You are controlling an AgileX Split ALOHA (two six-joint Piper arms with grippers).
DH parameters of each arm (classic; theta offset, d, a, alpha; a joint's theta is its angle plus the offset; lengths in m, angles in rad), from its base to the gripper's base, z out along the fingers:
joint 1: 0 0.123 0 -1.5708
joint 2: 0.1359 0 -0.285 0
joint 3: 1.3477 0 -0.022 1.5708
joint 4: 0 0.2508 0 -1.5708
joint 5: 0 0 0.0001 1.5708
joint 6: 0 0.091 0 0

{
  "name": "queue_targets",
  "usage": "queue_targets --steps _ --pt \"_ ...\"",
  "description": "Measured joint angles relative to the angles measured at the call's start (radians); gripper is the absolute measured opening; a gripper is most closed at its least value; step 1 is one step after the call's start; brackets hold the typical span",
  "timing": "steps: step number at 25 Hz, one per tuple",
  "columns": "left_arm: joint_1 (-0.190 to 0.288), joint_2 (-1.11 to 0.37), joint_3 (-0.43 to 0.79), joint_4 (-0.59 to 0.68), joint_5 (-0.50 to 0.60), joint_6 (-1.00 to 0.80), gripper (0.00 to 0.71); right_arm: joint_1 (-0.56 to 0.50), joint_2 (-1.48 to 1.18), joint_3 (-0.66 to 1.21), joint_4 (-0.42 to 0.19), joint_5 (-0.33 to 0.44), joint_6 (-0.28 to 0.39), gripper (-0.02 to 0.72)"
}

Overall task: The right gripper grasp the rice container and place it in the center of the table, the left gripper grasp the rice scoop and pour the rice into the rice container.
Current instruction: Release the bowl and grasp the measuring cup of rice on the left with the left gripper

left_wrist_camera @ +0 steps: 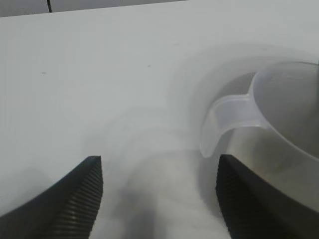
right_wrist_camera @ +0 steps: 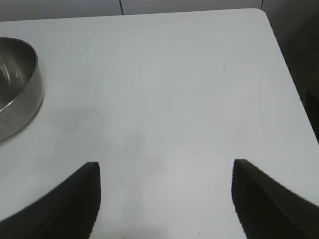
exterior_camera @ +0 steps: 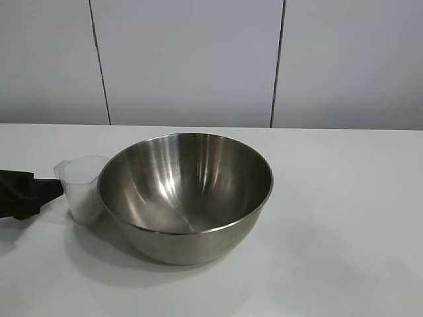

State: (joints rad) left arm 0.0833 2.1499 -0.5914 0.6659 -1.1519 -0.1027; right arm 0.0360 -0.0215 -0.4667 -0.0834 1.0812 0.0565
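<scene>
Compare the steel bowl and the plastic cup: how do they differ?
The rice container is shiny, opaque steel; the rice scoop is translucent plastic. The container is far wider than the scoop. The scoop has a handle tab; the container has none. Both stand upright, side by side on the table.

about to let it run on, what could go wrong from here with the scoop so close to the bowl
The rice scoop stands right against the rice container, so the open left gripper, whose handle tab lies off to one side of the gap, may nudge it rather than grasp it. A knock could tip the scoop and spill rice onto the table.
</scene>
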Motion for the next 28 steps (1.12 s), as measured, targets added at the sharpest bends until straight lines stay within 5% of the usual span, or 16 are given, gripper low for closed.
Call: queue_targets --steps 10,12,15,18,28 --pt "0.0 0.0 -0.016 0.004 0.0 -0.014 0.44 0.0 0.0 0.0 0.0 -0.001 0.0 0.503" --pt "0.0 0.0 -0.016 0.004 0.0 -0.014 0.359 0.0 0.0 0.0 0.0 -0.001 0.0 0.503" --pt "0.0 0.0 -0.016 0.004 0.0 -0.014 0.14 0.0 0.0 0.0 0.0 -0.001 0.0 0.503" --pt "0.0 0.0 -0.016 0.004 0.001 -0.014 0.037 0.0 0.0 0.0 0.0 -0.001 0.0 0.503" --pt "0.0 0.0 -0.016 -0.053 0.002 -0.014 0.009 0.0 0.0 0.0 0.0 -0.001 0.0 0.503"
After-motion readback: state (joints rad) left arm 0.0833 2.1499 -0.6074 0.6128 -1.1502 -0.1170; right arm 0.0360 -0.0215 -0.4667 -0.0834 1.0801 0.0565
